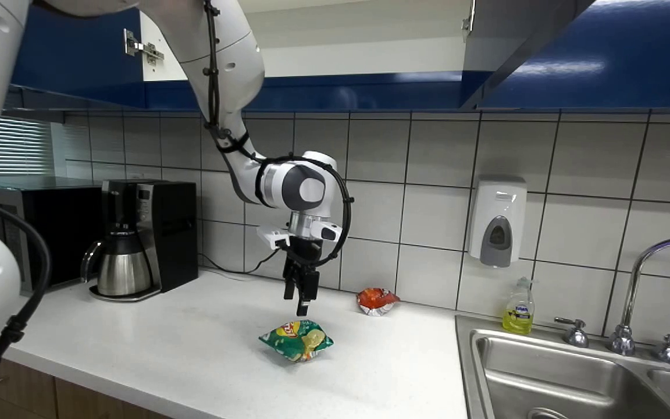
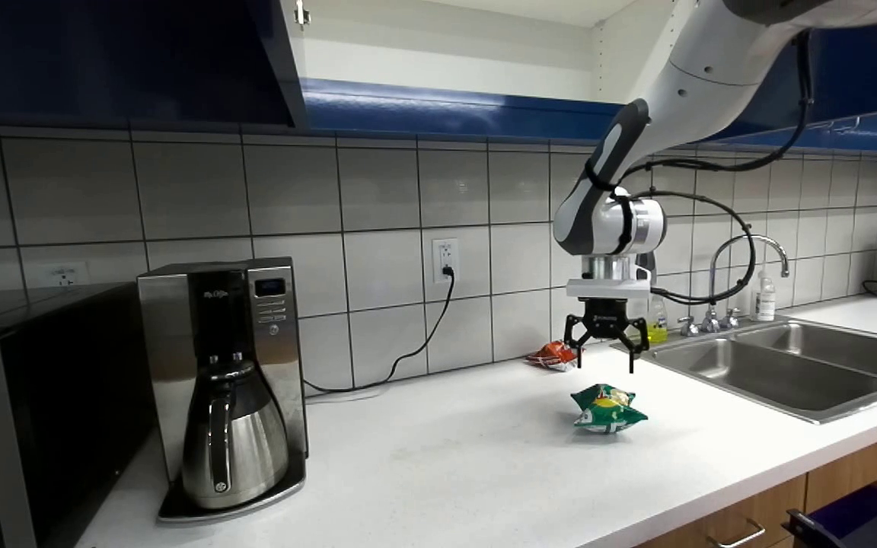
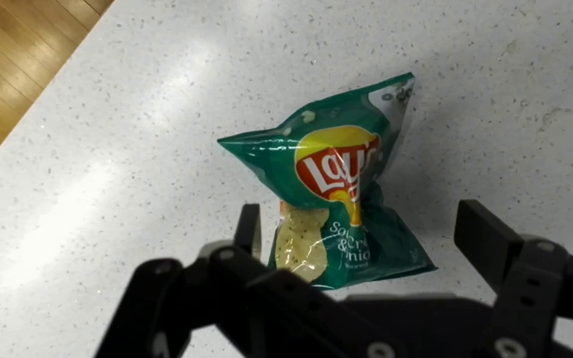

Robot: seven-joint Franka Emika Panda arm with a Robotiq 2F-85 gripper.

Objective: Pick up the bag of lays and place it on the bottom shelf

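A green Lay's chip bag lies on the white counter in both exterior views (image 1: 296, 341) (image 2: 607, 412), its middle pinched and its corners pointed. In the wrist view the bag (image 3: 336, 164) has its label facing up. My gripper (image 1: 296, 304) (image 2: 605, 367) points down, open and empty, above the bag and apart from it. In the wrist view the fingers (image 3: 358, 219) stand wide apart, with the lower half of the bag between them in the picture. The open cabinet (image 1: 358, 55) (image 2: 446, 53) is above; its bottom shelf surface is hidden behind the blue lower edge (image 1: 341, 93) (image 2: 446, 106).
A red chip bag (image 1: 377, 300) (image 2: 554, 355) lies by the tiled wall. A coffee maker (image 1: 175, 233) (image 2: 271, 304) and microwave (image 2: 65, 396) stand at one end. The sink (image 1: 544, 372) (image 2: 773, 365) is at the other. Open blue cabinet doors (image 1: 602, 52) (image 2: 103, 61) hang at both sides.
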